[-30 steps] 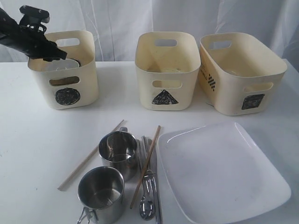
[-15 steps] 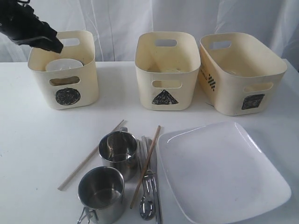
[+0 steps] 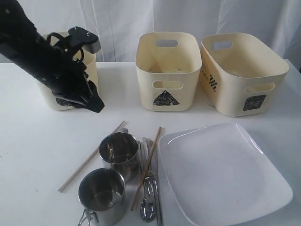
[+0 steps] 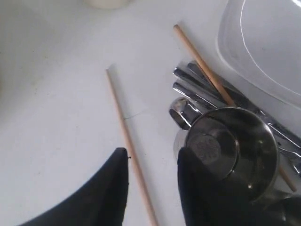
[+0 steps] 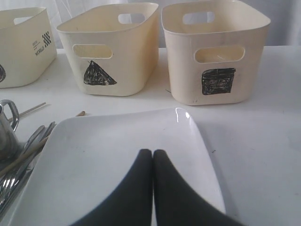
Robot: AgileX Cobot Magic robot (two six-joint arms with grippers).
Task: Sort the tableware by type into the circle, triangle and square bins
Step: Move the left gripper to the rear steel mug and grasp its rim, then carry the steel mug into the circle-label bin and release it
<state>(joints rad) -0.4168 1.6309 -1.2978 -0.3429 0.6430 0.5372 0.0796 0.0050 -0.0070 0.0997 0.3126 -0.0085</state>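
Now the left end effector (image 3: 95, 105) is out of the circle bin (image 3: 92, 70), where it hung a second ago. It has swung down in front of the bin and points toward the steel pile. Its fingers are apart and empty. The small white bowl that sat in that bin half a second ago is hidden behind the arm, so I cannot confirm it. My read is that the bowl drop is done and the next pick is starting.

In the left wrist view, a loose chopstick (image 4: 126, 136) runs between the spread fingers. The nearer cup (image 4: 230, 146) lies just beside one finger (image 4: 197, 188), so that cup is probably the target.

The cup is upright, shiny steel and empty, with its handle turned toward the bins. The second cup (image 3: 101, 193) stands beyond it, further from the end effector. A second chopstick (image 3: 146, 167) leans across the cutlery, clear of the near cup.

The right end effector (image 5: 153, 157) has its fingers pressed together with nothing in them, and it hovers over the white plate (image 5: 117, 155). The plate is flat on the tabletop (image 3: 37, 150). The triangle bin (image 3: 167, 70) and square bin (image 3: 244, 75) stand ahead of the right end effector.
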